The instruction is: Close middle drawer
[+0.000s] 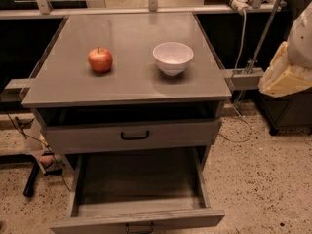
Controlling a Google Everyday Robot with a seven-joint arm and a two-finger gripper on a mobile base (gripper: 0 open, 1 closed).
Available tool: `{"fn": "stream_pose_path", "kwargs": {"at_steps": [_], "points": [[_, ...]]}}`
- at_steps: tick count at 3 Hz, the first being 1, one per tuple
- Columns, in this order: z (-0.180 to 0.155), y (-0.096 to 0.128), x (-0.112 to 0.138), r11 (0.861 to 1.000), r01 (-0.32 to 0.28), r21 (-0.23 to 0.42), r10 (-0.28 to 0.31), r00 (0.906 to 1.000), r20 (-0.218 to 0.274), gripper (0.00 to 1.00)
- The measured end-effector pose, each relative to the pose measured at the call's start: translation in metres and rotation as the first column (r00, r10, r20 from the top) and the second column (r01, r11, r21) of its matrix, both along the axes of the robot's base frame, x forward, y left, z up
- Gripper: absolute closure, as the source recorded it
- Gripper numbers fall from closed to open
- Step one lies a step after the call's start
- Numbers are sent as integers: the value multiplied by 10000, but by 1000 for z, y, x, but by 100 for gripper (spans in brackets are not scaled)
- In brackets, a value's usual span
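The middle drawer (139, 219) is pulled far out at the bottom of the grey cabinet. Its box is empty, and a small thin handle (140, 227) sits at the centre of its front panel. Above it, the drawer with the bold black handle (135, 136) is open a little. My gripper (285, 79) is at the right edge of the view, level with the cabinet top. It shows as a cream and white shape, well to the right of both drawers, touching nothing.
A red apple (100, 59) and a white bowl (173, 57) stand on the cabinet top (126, 84). Metal rails, cables and a pole (258, 38) are behind and to the right. Speckled floor (263, 179) lies right of the drawers.
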State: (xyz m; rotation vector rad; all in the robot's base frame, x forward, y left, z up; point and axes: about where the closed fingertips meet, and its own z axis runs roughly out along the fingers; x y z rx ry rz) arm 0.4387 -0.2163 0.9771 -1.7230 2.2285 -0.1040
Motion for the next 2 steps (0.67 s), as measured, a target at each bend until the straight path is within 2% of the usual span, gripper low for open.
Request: {"fn": "stream_pose_path", "kwargs": {"at_steps": [1,2], "points": [[-15,-7,-18,9990,435,-88,-437,9989,-182,100],[-46,-16,-54,9948,969,-300,-991,9917,-822,100]]}}
